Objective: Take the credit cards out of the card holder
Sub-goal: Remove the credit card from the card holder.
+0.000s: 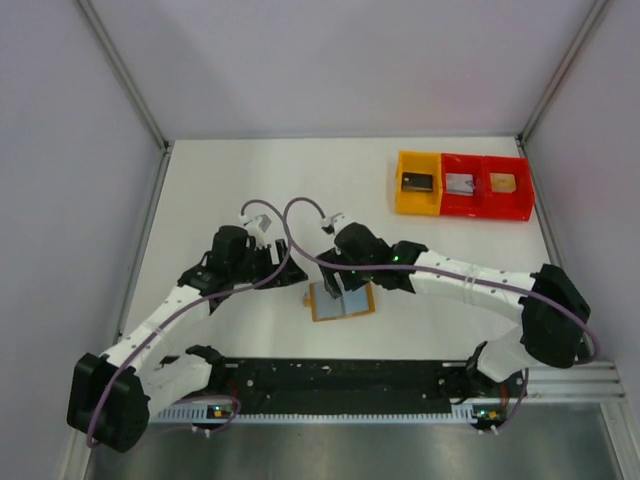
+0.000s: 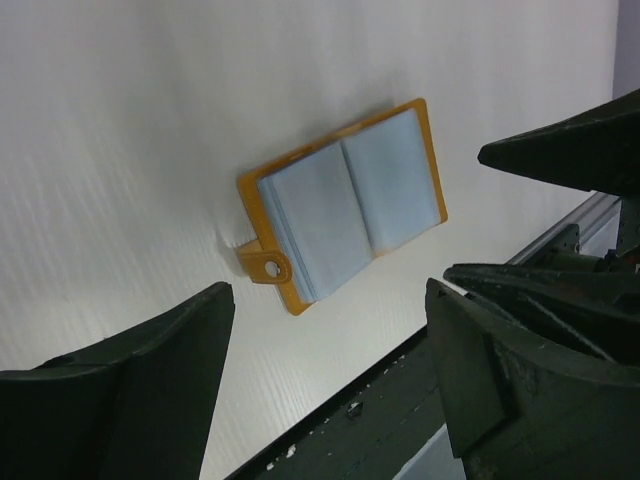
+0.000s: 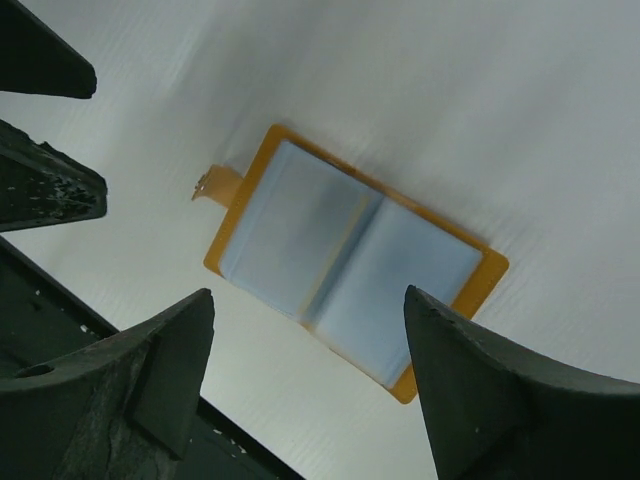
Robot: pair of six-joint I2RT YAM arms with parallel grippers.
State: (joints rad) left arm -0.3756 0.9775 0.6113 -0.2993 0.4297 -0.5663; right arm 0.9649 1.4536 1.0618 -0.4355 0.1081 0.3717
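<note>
As viewed from overhead: tan-orange card holder [image 1: 342, 300] lying open and face up on white table [image 1: 230, 180], toward 6 o'clock of the tabletop, near the arm bases. Left gripper [image 1: 295, 278] at its 9 o'clock, right gripper [image 1: 335, 290] over its 12 o'clock edge; jaw spread not readable from here. Yellow tray [image 1: 418, 155] and two red trays [image 1: 462, 158] side by side at 2 o'clock, well apart from the card holder, with one small rectangle in each: black, silver, tan.

As viewed from the left wrist: jaws spread wide, pinching nothing, poised above the card holder. Pale grey-blue plastic sleeves in both halves. Clasp tab [image 2: 268, 265] with round hole at 7 o'clock of the card holder.

As viewed from the right wrist: jaws likewise spread and empty, clear of the card holder below; picture slightly blurred; clasp tab at 10 o'clock.
</note>
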